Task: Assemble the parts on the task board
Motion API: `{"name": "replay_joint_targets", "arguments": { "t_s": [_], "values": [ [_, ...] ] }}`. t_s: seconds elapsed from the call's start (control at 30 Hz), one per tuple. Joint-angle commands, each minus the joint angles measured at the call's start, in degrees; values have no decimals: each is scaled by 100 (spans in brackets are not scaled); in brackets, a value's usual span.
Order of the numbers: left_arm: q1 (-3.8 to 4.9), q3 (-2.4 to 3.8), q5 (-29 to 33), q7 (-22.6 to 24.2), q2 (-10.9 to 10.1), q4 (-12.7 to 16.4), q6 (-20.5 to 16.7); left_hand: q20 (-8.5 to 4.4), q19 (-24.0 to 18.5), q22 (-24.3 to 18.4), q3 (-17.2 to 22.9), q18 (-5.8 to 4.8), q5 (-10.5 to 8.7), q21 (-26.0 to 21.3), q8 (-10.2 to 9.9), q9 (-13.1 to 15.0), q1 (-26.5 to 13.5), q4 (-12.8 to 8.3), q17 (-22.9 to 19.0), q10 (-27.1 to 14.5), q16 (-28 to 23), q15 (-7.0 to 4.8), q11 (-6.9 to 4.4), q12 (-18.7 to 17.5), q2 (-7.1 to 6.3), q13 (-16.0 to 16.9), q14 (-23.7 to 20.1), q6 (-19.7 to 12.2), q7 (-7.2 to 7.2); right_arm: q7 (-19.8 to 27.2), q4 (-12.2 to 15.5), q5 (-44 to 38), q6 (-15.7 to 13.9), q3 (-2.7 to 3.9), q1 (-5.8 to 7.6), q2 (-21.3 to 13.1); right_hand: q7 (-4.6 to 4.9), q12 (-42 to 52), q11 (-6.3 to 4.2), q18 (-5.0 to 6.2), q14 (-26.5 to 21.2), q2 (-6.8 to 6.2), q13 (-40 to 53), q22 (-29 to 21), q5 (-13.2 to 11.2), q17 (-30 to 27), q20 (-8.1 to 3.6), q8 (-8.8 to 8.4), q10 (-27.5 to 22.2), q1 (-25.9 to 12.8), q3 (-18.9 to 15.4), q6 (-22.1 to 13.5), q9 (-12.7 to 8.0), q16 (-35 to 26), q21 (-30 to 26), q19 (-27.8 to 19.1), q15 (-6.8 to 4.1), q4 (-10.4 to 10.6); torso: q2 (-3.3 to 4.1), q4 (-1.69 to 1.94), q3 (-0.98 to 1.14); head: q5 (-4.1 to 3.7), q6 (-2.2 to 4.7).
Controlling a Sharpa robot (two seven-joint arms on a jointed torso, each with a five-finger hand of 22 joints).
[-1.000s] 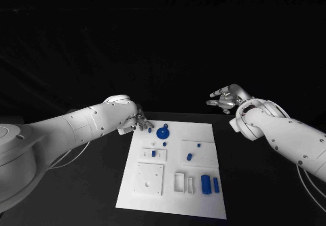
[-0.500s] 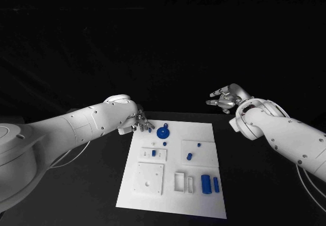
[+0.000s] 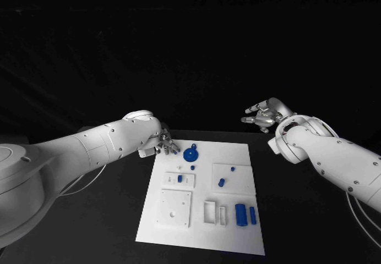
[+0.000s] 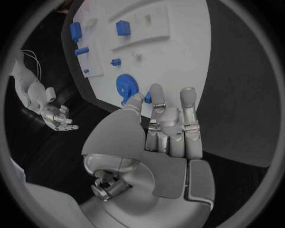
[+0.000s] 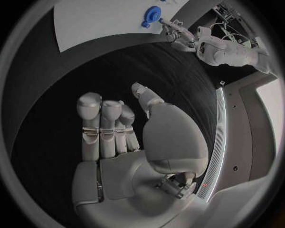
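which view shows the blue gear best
The left wrist view: the blue gear is large, toothed rim clear, just past the left hand. The head view shows it smaller; the right wrist view shows it tiny at the board's edge.

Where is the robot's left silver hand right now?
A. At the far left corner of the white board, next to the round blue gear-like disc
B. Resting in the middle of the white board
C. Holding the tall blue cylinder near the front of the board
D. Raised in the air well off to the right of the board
A: the left silver hand sits at the far left corner of the white task board, its fingers beside the round blue gear-like disc.
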Motion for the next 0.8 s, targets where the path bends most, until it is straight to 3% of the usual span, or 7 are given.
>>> {"name": "replay_joint_targets", "arguments": {
  "t_s": [0.03, 0.43, 0.6, 0.67, 0.73, 0.77, 0.8],
  "values": [
    [-3, 1, 119, 107, 31, -12, 86, -8, -44, 100, 24, -81, 30, 5, 24, -10, 41, -47, -13, 28, 4, -11, -9, -5, 87, 2, -44, -35, -32, 14, 2, -22, 75, 3, -3, 7, 36, 3, 0, 75, 54, 6, 5, 181, 20, 8, -7, -34, -22, -39, 21, -10, -6, -21, -6, 315, -2, -3, 3, 1, 0, -6, 1],
    [-10, -3, 196, 151, 86, -131, 95, -8, -48, 100, 90, -82, 76, -2, 24, -27, 128, -98, -27, 18, -2, -10, -6, -5, 209, 0, -52, -73, -28, 13, -12, -22, 87, 3, -4, 16, 36, 3, 0, 75, 54, 6, 5, 181, 20, 8, -7, -34, -22, -39, 21, -10, -6, -21, -6, 315, -2, -3, 0, -2, 2, -11, -12],
    [-11, -5, 234, 174, 91, -147, 77, 6, -59, 104, 411, -71, 573, -2, 30, 44, 286, -371, -6, 28, 22, 0, -3, -15, 344, -14, -46, -97, -34, 11, -21, -22, 98, 3, -4, 20, 36, 3, 0, 75, 54, 6, 5, 181, 20, 8, -7, -34, -22, -39, 21, -10, -6, -21, -6, 315, -2, -3, -4, 2, 0, -7, -17],
    [-12, -7, 267, 190, 84, -143, 39, 10, -63, 106, 855, -61, 287, 6, 33, 98, 352, -547, 9, 43, 35, -2, 12, -27, 383, -29, -38, -96, 0, 9, -26, -22, 106, 2, -5, 21, 36, 3, 0, 75, 54, 6, 5, 181, 20, 8, -7, -34, -22, -39, 21, -10, -6, -21, -6, 315, -2, -3, -6, 6, 0, -16, -20],
    [-12, -8, 302, 198, 74, -134, 1, 21, -65, 109, 1425, -47, 243, 22, 41, 198, 191, -705, 41, 89, 57, 4, 24, -36, 264, -45, -22, -41, 11, 9, -30, -22, 111, 2, -6, 20, 36, 3, 0, 75, 54, 6, 5, 181, 20, 8, -7, -34, -22, -39, 21, -10, -6, -21, -6, 315, -2, -3, -9, 8, -2, -14, -25],
    [-12, -8, 325, 206, 63, -120, -38, 31, -63, 113, 2177, -28, 228, 69, 10, 504, -249, -889, 70, 159, 76, 5, 46, -64, 65, -73, -11, -24, 13, 8, -33, -22, 113, 2, -6, 18, 36, 3, 0, 75, 54, 6, 5, 181, 20, 8, -7, -34, -22, -39, 21, -10, -6, -21, -6, 315, -2, -3, -7, 9, -1, -13, -22],
    [-12, -9, 341, 214, 54, -109, -70, 29, -67, 109, 2208, -25, 262, 70, 39, 543, -208, -935, 79, 157, 82, 7, 14, -63, 89, -71, -5, 17, -6, 8, -36, -22, 115, 2, -7, 17, 36, 3, 0, 75, 54, 6, 5, 181, 20, 8, -7, -34, -22, -39, 21, -10, -6, -21, -6, 315, -2, -3, -11, 11, -2, -10, -24]
  ]
}}
